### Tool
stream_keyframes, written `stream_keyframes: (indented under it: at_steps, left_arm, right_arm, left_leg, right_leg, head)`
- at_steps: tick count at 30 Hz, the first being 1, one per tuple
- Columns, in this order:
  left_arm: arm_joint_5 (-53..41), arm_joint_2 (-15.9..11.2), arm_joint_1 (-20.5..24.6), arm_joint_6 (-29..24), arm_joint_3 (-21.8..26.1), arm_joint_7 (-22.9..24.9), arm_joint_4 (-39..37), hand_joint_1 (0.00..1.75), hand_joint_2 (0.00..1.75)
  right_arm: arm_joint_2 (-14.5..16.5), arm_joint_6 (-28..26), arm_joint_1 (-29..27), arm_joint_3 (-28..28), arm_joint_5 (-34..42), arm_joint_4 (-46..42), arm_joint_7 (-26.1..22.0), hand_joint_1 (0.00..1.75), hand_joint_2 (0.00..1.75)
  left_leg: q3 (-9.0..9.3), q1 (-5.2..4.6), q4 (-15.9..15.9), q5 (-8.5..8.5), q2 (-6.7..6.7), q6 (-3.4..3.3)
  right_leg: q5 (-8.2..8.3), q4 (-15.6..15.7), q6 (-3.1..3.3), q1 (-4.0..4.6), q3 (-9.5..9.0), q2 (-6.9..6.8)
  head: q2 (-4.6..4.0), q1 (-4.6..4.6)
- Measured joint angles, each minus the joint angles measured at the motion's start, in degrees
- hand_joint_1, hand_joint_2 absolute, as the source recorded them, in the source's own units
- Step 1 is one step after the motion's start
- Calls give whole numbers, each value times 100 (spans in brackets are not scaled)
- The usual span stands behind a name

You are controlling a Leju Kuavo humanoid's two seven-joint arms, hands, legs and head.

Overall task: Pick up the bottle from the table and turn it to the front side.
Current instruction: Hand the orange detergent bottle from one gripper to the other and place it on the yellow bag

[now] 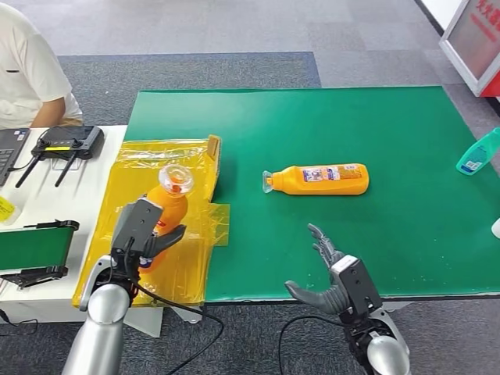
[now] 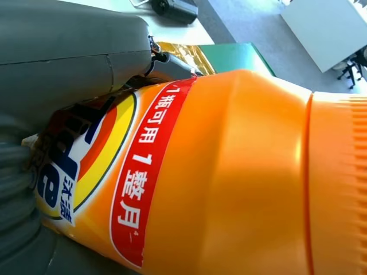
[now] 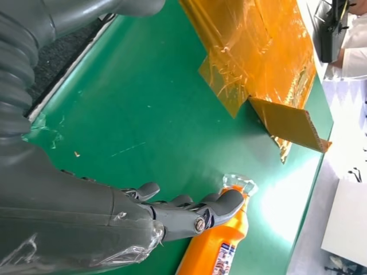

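Left robot hand [image 1: 141, 231] around orange bottle [image 1: 168, 205]

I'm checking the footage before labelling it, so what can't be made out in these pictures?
- Held orange bottle: lower body hidden by the left hand in the head view; cap cut off by the left wrist view's edge.
- Lying orange bottle: label print too small to read; right hand fingers cover part in the right wrist view.
- Teal bottle: cut off by the head view's edge.

probably an office or lab: grey carpet tiles [image 1: 194, 31], laptop [image 1: 10, 150] on a white desk [image 1: 47, 203].
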State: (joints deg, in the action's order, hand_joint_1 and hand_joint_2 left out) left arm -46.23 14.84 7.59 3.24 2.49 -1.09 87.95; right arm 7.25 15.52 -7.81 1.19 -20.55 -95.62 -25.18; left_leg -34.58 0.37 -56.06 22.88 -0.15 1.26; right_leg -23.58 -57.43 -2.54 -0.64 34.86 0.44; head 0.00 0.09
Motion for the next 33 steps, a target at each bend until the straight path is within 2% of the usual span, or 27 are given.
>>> stream_keyframes:
  at_steps: [4,9,14,16,19,24,33]
  left_arm:
    - [-625,9,271,-58,135,77,-231,175,175]
    - [-2302,-14,646,-549,191,250,-642,175,175]
    - [-3042,-16,863,-877,134,-78,-1125,175,175]
    - [-3300,-118,897,-1097,-15,-340,-1260,175,175]
    - [-3443,-353,919,-1391,-254,-580,-1505,175,175]
    - [-3555,-645,911,-1465,-433,-687,-1812,175,175]
    - [-4010,-860,944,-1449,-1001,-630,-2277,175,175]
  right_arm:
    - [0,-17,96,-95,22,20,15,0,175]
    - [1,-102,162,-269,-11,44,81,0,175]
    - [0,-113,114,-323,-1,46,69,0,175]
    - [-1,-91,167,-396,-16,80,41,0,175]
    - [-2,-137,313,-569,-39,190,-4,0,175]
    - [-3,-192,428,-780,-41,306,-15,0,175]
    - [-4,-270,542,-997,-26,465,-14,0,175]
  left_leg:
    - [0,0,0,-5,0,0]
    - [0,0,-1,-8,0,-3]
    - [-4,-1,-1,-8,0,-5]
    - [-7,-1,-1,-8,0,-4]
    - [-5,0,0,-9,2,-3]
    - [-6,1,0,-12,3,1]
    - [-7,0,-1,-10,2,-2]
  right_leg:
    - [4,0,0,0,-1,0]
    - [7,0,-1,0,1,-1]
    - [7,0,-2,-1,3,1]
    - [7,0,-2,-1,4,1]
    - [8,0,-1,1,6,3]
    - [8,-2,0,5,7,2]
    - [8,-1,-2,-1,6,2]
  head:
    - [0,2]
    - [0,1]
    - [0,1]
    - [0,1]
    - [0,0]
    - [0,1]
    - [0,1]
